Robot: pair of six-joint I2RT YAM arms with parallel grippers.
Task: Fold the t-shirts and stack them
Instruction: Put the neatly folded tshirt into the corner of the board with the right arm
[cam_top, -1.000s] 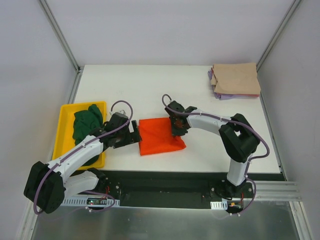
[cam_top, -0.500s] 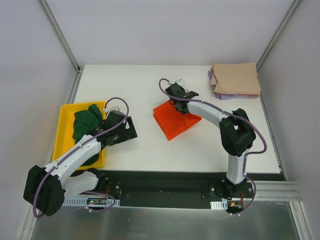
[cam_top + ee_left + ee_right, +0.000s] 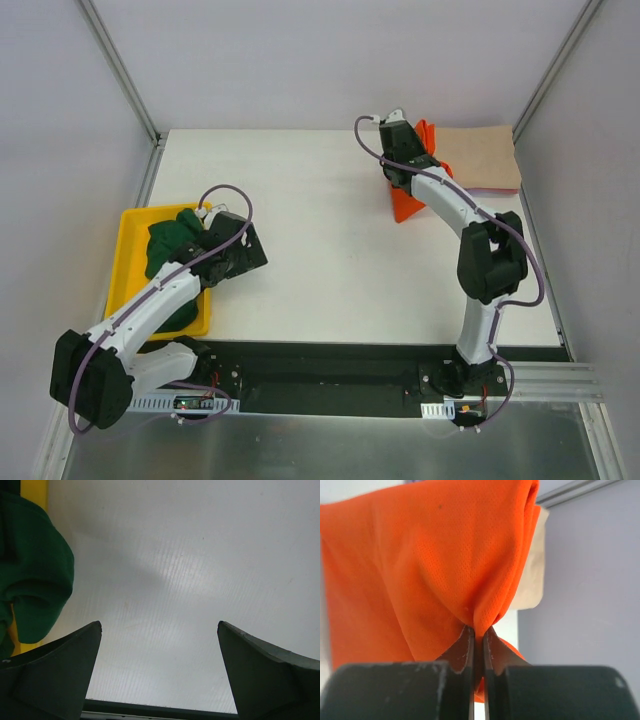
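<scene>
My right gripper (image 3: 405,140) is shut on the folded orange-red t-shirt (image 3: 408,198) and holds it lifted at the left edge of the tan t-shirt (image 3: 480,156) at the back right. In the right wrist view the orange-red cloth (image 3: 420,570) hangs pinched in the right gripper (image 3: 477,635), with the tan shirt (image 3: 532,575) behind. The pale purple shirt is mostly hidden under the tan one. The dark green t-shirt (image 3: 172,245) lies bunched in the yellow tray (image 3: 132,262). My left gripper (image 3: 245,250) is open and empty beside the tray, over bare table in the left wrist view (image 3: 159,625), with green cloth (image 3: 30,580) at the left.
Grey walls with metal frame posts (image 3: 120,70) close in the table on three sides. The white table top (image 3: 300,200) lies between the two arms. A black rail (image 3: 330,375) runs along the near edge.
My right gripper has carried the orange-red t-shirt from the table's middle up and right to the tan shirt's edge. My left gripper has drawn back left toward the tray.
</scene>
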